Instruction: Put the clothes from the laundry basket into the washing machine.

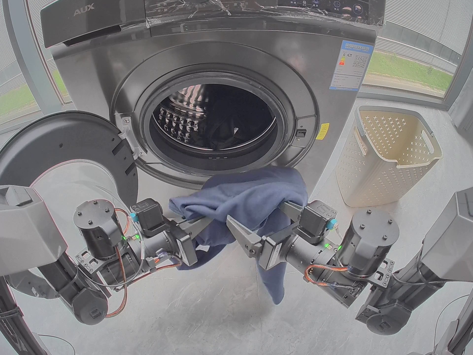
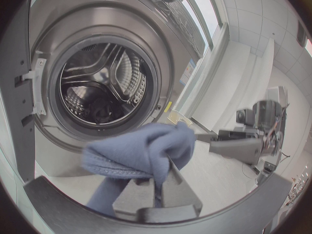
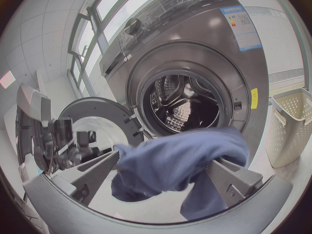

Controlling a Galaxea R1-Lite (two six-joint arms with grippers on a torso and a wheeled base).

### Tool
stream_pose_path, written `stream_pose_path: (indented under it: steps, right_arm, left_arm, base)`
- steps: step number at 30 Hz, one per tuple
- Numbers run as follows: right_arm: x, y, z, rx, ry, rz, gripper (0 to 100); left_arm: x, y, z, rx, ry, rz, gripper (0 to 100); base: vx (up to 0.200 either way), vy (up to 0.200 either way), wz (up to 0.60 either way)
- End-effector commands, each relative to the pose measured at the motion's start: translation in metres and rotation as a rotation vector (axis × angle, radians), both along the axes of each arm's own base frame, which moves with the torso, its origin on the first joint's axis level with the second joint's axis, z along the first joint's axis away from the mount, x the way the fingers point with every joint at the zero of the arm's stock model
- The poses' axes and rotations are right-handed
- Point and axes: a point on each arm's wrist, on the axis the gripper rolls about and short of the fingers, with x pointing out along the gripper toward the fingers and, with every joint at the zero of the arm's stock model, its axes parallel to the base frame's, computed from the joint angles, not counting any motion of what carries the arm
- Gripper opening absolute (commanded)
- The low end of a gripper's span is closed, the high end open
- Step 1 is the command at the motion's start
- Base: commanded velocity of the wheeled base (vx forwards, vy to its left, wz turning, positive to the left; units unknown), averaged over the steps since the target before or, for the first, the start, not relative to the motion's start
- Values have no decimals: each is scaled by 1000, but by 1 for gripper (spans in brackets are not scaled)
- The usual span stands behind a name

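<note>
Washing machine: a grey front-loader (image 1: 315, 75) stands on the floor (image 1: 212, 311), straight ahead of both arms.
Door: the round door (image 1: 64, 144) is swung fully open on the robot's left, hinged beside the drum mouth.
Drum: the metal drum (image 1: 212, 119) is open to view; a dark piece of clothing (image 2: 100, 109) lies low inside it.
Blue garment: a blue garment (image 1: 246, 193) hangs in the air between the two grippers, just in front of the machine and below the drum mouth. Its bunched upper part is near the lower rim of the opening, and one long end dangles toward the floor.
Left gripper: the left gripper (image 1: 207, 221) is clamped on one edge of the blue garment. The left wrist view shows the cloth pinched between its closed fingers (image 2: 177, 179), the rest bulging out in front of them.
Right gripper: the right gripper (image 1: 256, 213) has its jaws spread wide. The garment lies across the gap and drapes over the finger nearer the machine, while the other finger (image 1: 241, 235) stands bare and clear of the cloth. In the right wrist view the cloth fills the space between the two parted fingers (image 3: 97, 171).
Laundry basket: a cream perforated laundry basket (image 1: 389, 173) stands tilted on the floor to the right of the machine, well apart from the garment.
Label: a blue-edged sticker (image 1: 351, 65) sits on the machine's front, upper right of the drum mouth.
</note>
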Motion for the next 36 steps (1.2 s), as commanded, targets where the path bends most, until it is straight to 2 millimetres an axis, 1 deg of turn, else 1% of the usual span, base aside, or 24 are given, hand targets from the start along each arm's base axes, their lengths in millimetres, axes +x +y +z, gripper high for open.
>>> stream_pose_path:
  steps: [1, 3, 4, 9, 13, 18, 22, 27, 28, 30, 33, 36]
  right_arm:
    - [1, -4, -15, -43, 38, -10, 100]
    - [1, -4, -20, -53, 48, -12, 100]
    - [0, -5, -26, -69, 64, -12, 100]
    - [-3, -7, -42, -109, 105, -6, 100]
    - [-3, -6, -49, -120, 115, -3, 100]
    - [-2, -5, -49, -117, 112, -1, 100]
    - [3, -1, -48, -104, 101, -6, 100]
    - [6, 1, -46, -93, 92, -7, 100]
    - [9, 6, -46, -81, 85, -5, 100]
    - [10, 8, -45, -76, 81, -4, 100]
    - [9, 15, -41, -57, 64, 10, 100]
    - [12, 21, -46, -58, 64, 15, 100]
  left_arm:
    - [3, 0, 14, -40, -39, 20, 0]
    - [3, 0, 17, -53, -46, 27, 0]
    - [3, 0, 24, -76, -58, 29, 0]
    - [9, -2, 34, -121, -84, 77, 0]
    - [13, -3, 40, -149, -97, 107, 0]
    - [9, -4, 47, -167, -111, 96, 0]
    - [10, -5, 56, -190, -141, 96, 0]
    - [10, -5, 61, -215, -145, 95, 0]
    - [10, -5, 64, -221, -151, 96, 0]
    - [10, -5, 64, -225, -153, 102, 0]
    - [15, -7, 70, -250, -173, 156, 0]
    - [17, -9, 75, -265, -187, 170, 0]
  base:
    - [0, 0, 0]
    - [0, 0, 0]
    - [0, 0, 0]
    - [0, 0, 0]
    - [0, 0, 0]
    - [0, 0, 0]
    - [0, 0, 0]
    - [0, 0, 0]
    - [0, 0, 0]
    - [0, 0, 0]
    - [0, 0, 0]
    - [0, 0, 0]
